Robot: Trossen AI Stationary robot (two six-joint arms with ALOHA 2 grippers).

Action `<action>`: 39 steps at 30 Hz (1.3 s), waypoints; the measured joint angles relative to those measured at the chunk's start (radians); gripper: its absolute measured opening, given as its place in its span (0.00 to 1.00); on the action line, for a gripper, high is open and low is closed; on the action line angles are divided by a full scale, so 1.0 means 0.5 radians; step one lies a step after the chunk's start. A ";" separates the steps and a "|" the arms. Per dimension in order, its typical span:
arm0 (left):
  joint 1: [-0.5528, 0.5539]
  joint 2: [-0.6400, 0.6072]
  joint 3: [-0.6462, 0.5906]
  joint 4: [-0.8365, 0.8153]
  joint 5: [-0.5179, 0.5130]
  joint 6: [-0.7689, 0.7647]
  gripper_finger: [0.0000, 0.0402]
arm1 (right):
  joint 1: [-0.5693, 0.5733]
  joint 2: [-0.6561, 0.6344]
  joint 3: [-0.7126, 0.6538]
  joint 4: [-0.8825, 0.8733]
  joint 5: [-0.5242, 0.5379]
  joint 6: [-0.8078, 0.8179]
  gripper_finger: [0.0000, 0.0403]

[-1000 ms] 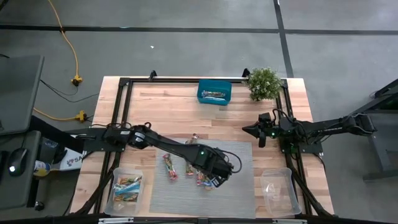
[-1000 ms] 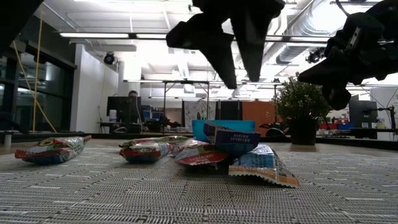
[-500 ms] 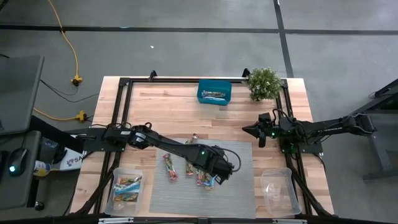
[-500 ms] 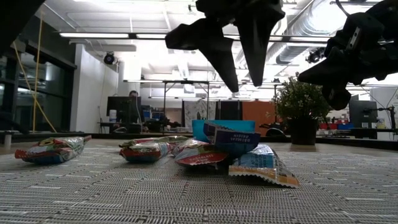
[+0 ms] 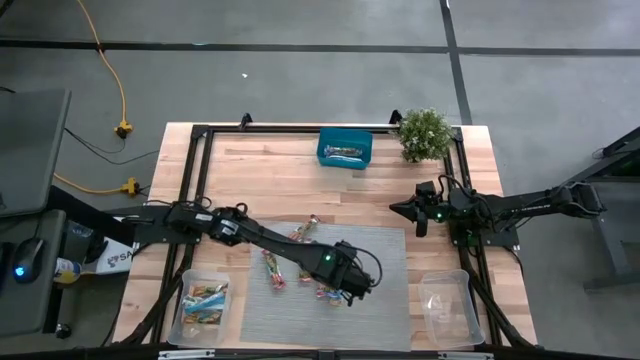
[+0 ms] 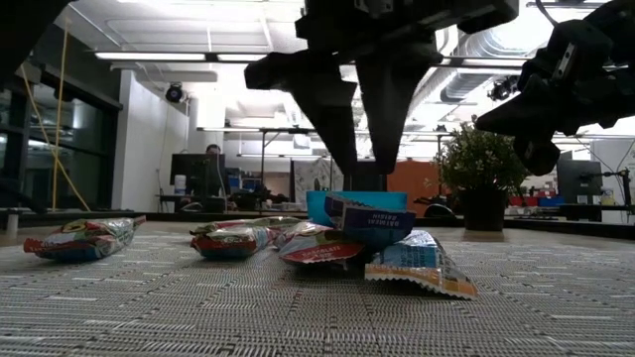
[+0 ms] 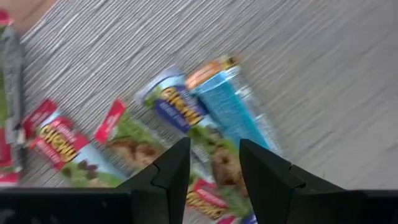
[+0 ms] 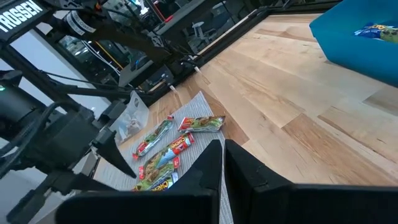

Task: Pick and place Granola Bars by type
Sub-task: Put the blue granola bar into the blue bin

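Note:
Several granola bars lie flat in a loose cluster on the grey mat (image 5: 395, 300). In the left wrist view a light blue bar (image 7: 233, 115) lies beside red and green ones (image 7: 62, 149). In the low view the blue bar (image 6: 372, 220) rests on top of the pile. My left gripper (image 5: 345, 283) (image 6: 359, 184) (image 7: 214, 152) is open, pointing down just above that pile, touching nothing. My right gripper (image 5: 418, 215) (image 8: 222, 152) is shut and waits above the wood by the table's right side.
A clear tub (image 5: 205, 305) at the near left corner holds several bars. Another clear tub (image 5: 445, 305) stands at the near right. At the far edge are a teal box (image 5: 345, 148) and a potted plant (image 5: 425, 133). A black frame (image 5: 200, 135) borders the table.
My left gripper has come down toward the pile of bars, shifted slightly toward the table's near edge and turned a little about its own axis. The bars have stayed where they were.

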 joint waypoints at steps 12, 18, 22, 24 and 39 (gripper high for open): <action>0.017 0.080 0.003 -0.037 0.111 -0.309 0.34 | 0.001 0.000 0.000 0.000 0.000 0.000 0.00; 0.043 0.096 0.001 -0.108 0.204 -0.378 0.34 | 0.001 0.000 0.001 0.000 0.000 0.000 0.00; 0.072 0.096 0.001 -0.115 0.187 -0.378 0.34 | 0.001 0.000 0.000 0.001 0.000 0.000 0.00; 0.093 0.095 0.001 -0.097 0.186 -0.375 0.34 | 0.001 0.000 0.001 0.001 0.000 0.000 0.00; 0.120 0.149 0.004 0.031 0.249 -0.369 0.34 | 0.000 0.000 0.000 0.001 0.000 0.000 0.00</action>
